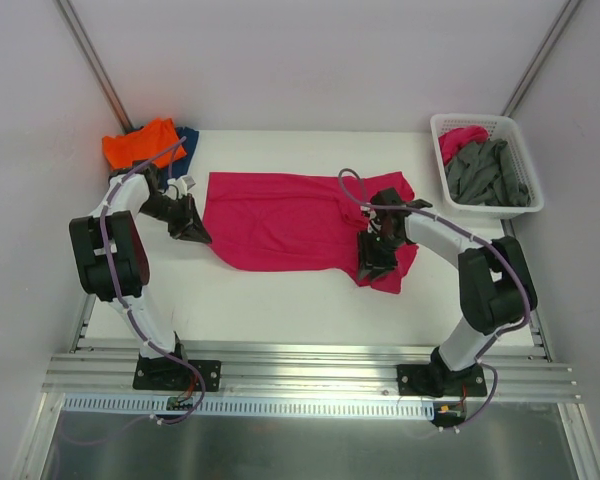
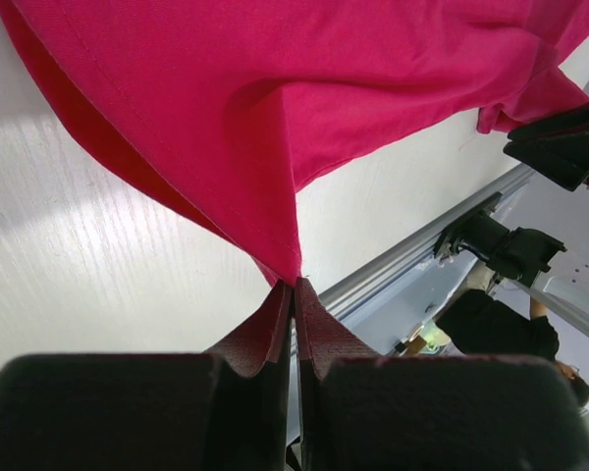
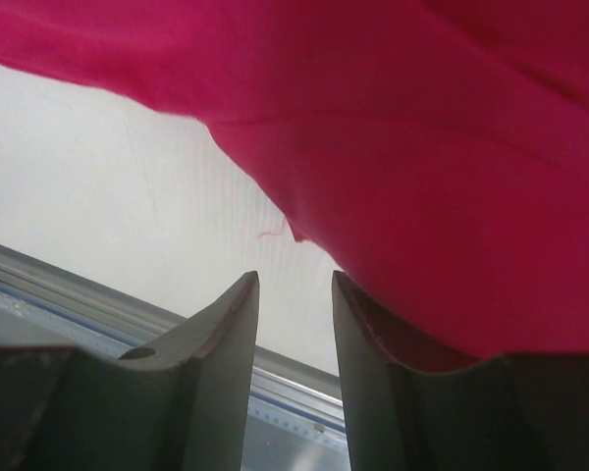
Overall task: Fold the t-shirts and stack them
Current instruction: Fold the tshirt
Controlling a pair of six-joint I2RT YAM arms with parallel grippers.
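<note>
Top external shows orange shirt [image 1: 140,148] over blue shirt [image 1: 188,140], pink shirt [image 1: 280,222] unfolded — left jaws pinching its corner, right jaws half-open, empty — grey shirts [image 1: 490,175] in basket [image 1: 475,119].

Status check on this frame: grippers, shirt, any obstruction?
Left gripper shut on magenta t-shirt edge. Right gripper open at the shirt's far end, no cloth between jaws. Nothing blocking either arm.

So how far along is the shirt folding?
Done: an orange shirt and a blue one lie piled at the far left corner. In hand: the pink shirt lies spread out; the left hand pinches its edge, and the right hand is open at its other end. Left: folding it, plus the grey clothes in the basket.
</note>
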